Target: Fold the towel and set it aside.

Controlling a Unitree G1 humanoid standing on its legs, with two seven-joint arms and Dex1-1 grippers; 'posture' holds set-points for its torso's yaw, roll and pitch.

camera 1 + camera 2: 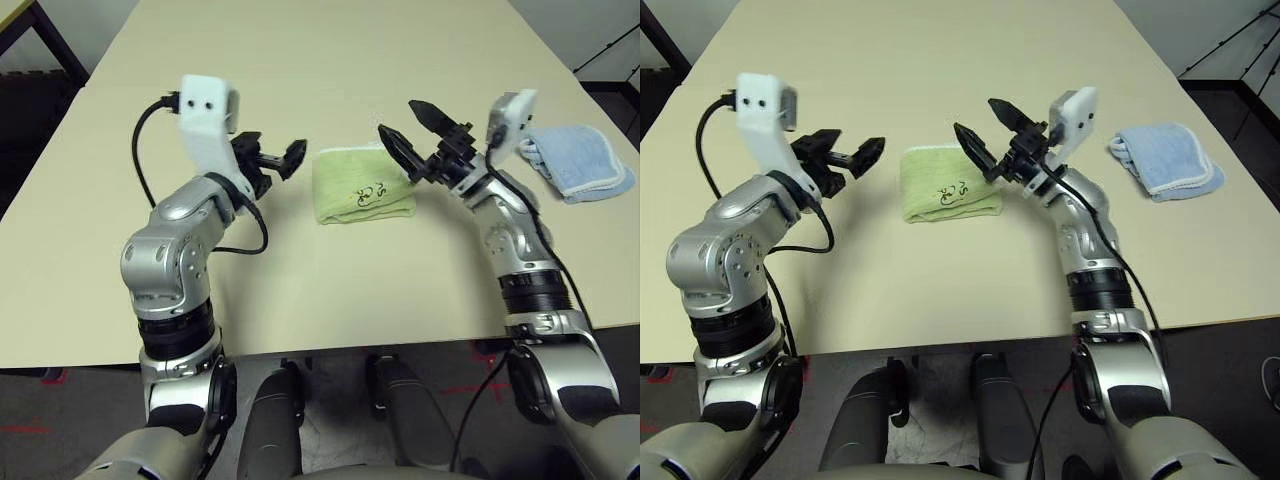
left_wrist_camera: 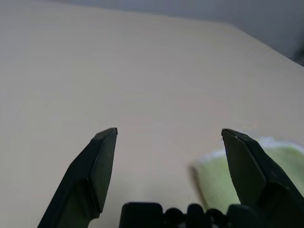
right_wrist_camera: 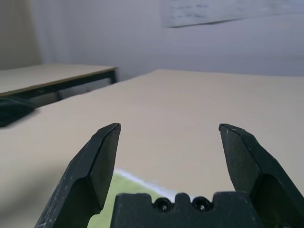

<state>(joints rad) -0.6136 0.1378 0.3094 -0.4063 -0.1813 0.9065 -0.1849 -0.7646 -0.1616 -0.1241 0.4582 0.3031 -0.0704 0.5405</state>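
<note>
Both tools are spread wide with nothing in them. The left tool (image 1: 272, 158) hangs just off the left side of the towel (image 1: 362, 186), fingers pointing toward it, not touching as far as I can see. The right tool (image 1: 413, 132) sits over the towel's right edge, tilted up a bit. The towel itself is folded into a light-green rectangle, lying flat in the middle of the worktop (image 1: 330, 60) between the two arms, dark scribble facing up. Off to the right there's a folded light blue cloth (image 1: 583, 160), well apart from everything.
</note>
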